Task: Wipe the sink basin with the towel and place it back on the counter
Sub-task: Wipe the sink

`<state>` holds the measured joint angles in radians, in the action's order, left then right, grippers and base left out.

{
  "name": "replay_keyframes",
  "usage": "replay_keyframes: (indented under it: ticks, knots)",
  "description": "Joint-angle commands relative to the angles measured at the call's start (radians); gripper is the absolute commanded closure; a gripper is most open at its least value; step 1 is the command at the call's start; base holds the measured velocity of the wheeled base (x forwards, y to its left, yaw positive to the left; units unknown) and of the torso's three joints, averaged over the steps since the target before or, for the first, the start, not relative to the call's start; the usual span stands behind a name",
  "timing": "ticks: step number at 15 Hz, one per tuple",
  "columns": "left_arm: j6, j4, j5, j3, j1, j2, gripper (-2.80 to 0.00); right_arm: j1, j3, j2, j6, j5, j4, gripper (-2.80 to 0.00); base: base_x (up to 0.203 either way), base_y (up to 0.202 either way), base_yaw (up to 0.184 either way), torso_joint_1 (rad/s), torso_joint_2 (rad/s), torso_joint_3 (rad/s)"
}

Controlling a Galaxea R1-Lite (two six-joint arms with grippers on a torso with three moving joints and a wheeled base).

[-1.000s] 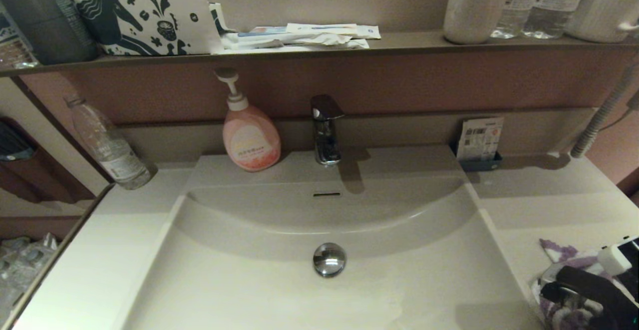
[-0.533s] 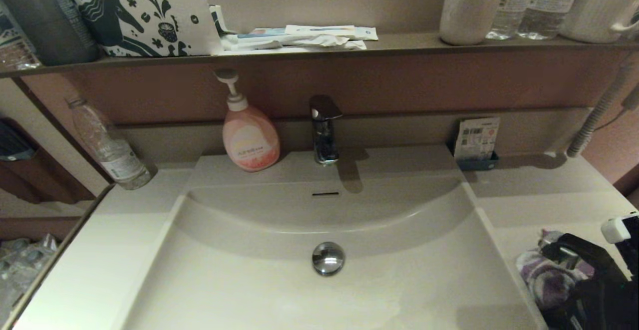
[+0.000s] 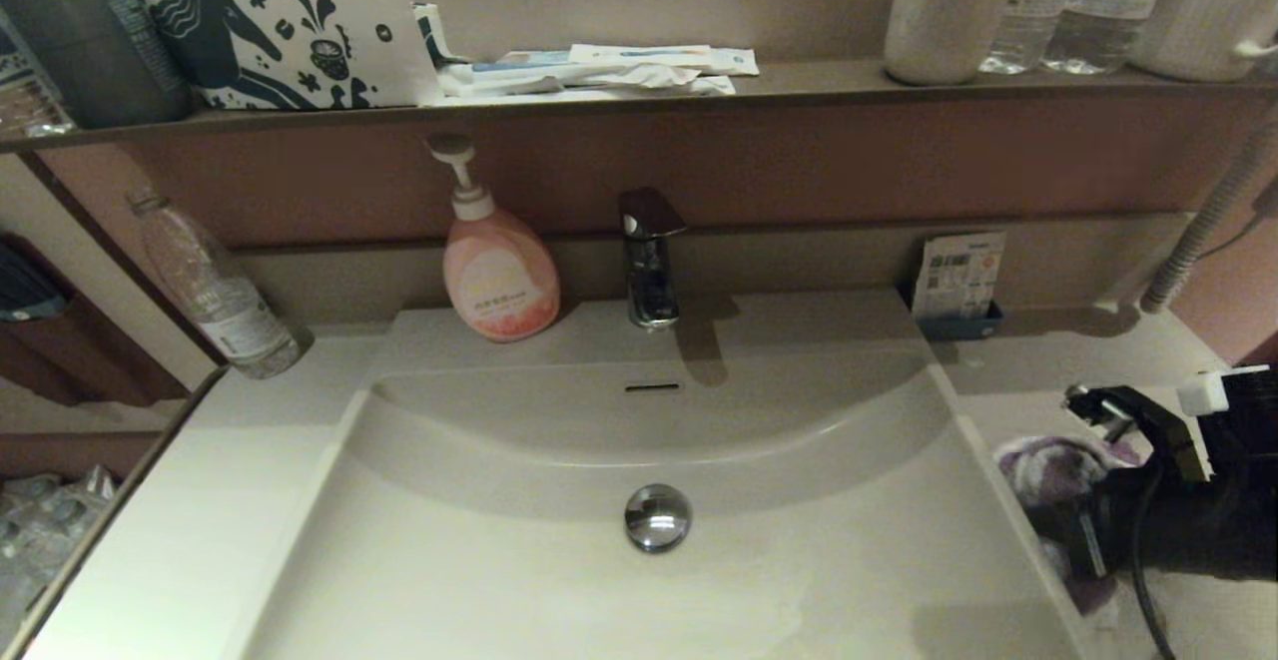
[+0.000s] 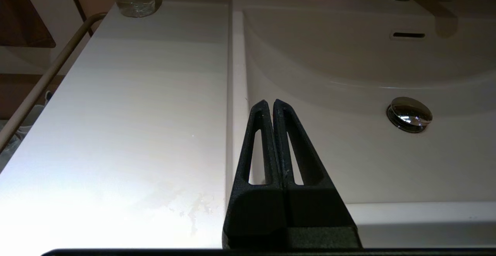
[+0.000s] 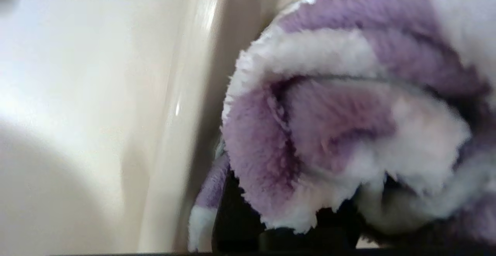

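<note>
A bunched purple and white towel (image 3: 1048,468) hangs at the right rim of the sink basin (image 3: 559,580), over the counter (image 3: 1078,365). My right gripper (image 3: 1073,525) reaches in from the right and is shut on it. In the right wrist view the towel (image 5: 329,124) fills most of the picture and hides the fingers, with the basin's rim beside it. The chrome drain stopper (image 3: 657,517) sits mid-basin. My left gripper (image 4: 269,103) is shut and empty, parked over the basin's front left edge (image 4: 236,93).
A faucet (image 3: 649,256) and a pink soap pump bottle (image 3: 499,276) stand behind the basin. A water bottle (image 3: 215,291) leans at the back left. A small card holder (image 3: 958,281) sits at the back right. The dark shelf (image 3: 619,106) above carries bottles and packets.
My right gripper has carried the towel off the near right counter, away from me and leftward to the basin's right rim. The left arm has not moved.
</note>
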<state>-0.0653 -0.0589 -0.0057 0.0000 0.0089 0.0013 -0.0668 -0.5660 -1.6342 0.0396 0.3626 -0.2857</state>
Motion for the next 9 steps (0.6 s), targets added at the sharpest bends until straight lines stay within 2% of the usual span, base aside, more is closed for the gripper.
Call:
replay_keyframes:
  ticks: [1,3,6,9]
  knots:
    - [-0.001,-0.001,0.0,0.0,0.0,0.0,0.0,0.0,-0.017,-0.08,-0.055,0.0,-0.099,0.0,0.0,0.0,0.0,0.0,0.0,0.0]
    - [-0.001,-0.001,0.0,0.0,0.0,0.0,0.0,-0.001,-0.071,-0.126,-0.132,-0.004,-0.151,0.0,0.0,0.0,0.0,0.0,0.0,0.0]
    - [-0.001,0.0,0.0,0.0,0.0,0.0,0.0,-0.002,-0.171,-0.177,-0.221,-0.048,-0.159,0.0,0.0,0.0,0.0,0.0,0.0,0.0]
    - [-0.001,0.0,0.0,0.0,0.0,0.0,0.0,-0.002,-0.239,-0.193,-0.26,-0.07,-0.159,0.0,0.0,0.0,0.0,0.0,0.0,0.0]
